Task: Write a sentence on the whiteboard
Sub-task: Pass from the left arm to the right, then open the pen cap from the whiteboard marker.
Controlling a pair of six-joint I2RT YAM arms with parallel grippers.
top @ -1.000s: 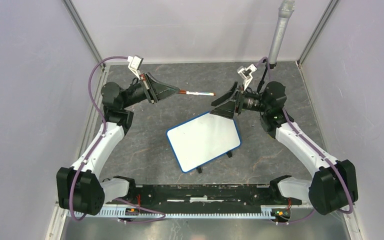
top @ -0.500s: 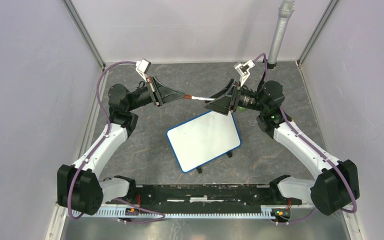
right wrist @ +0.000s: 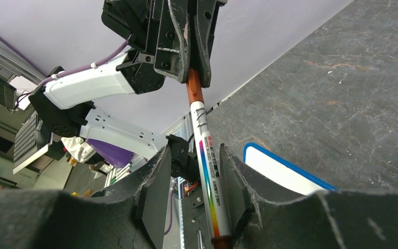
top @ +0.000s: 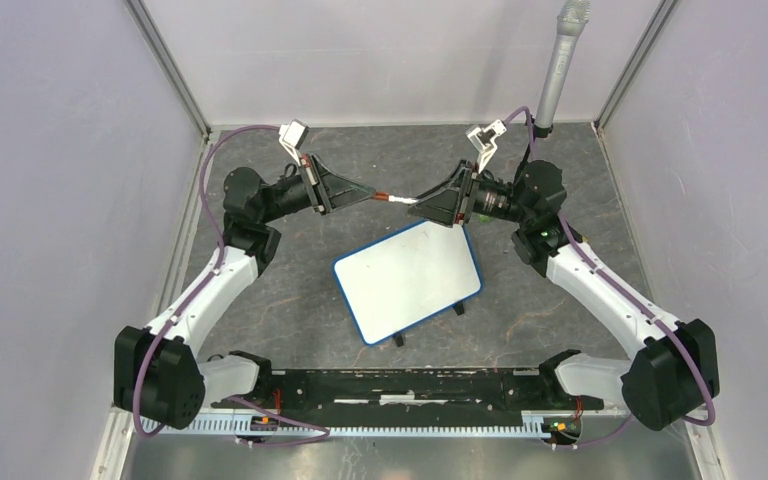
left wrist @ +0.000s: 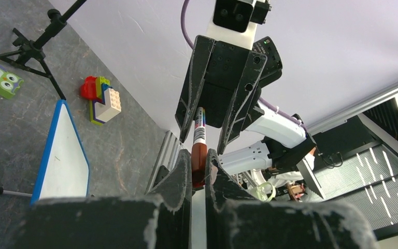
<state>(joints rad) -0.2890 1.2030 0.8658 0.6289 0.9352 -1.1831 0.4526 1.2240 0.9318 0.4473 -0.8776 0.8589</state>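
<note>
While the left gripper (top: pixel 370 193) clamps the marker (top: pixel 396 198), the right gripper (top: pixel 423 205) straddles it.

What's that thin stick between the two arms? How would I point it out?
Find the blue-framed whiteboard on the grey table. Beyond its far edge the left gripper and right gripper nearly meet, and the marker bridges them. It is slim, white and rainbow-striped, with a reddish-brown end.

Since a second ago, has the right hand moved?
Yes. Against the whiteboard, the right hand has gone up and left in the top view, off the board's far edge, to straddle the marker the left hand holds.
</note>
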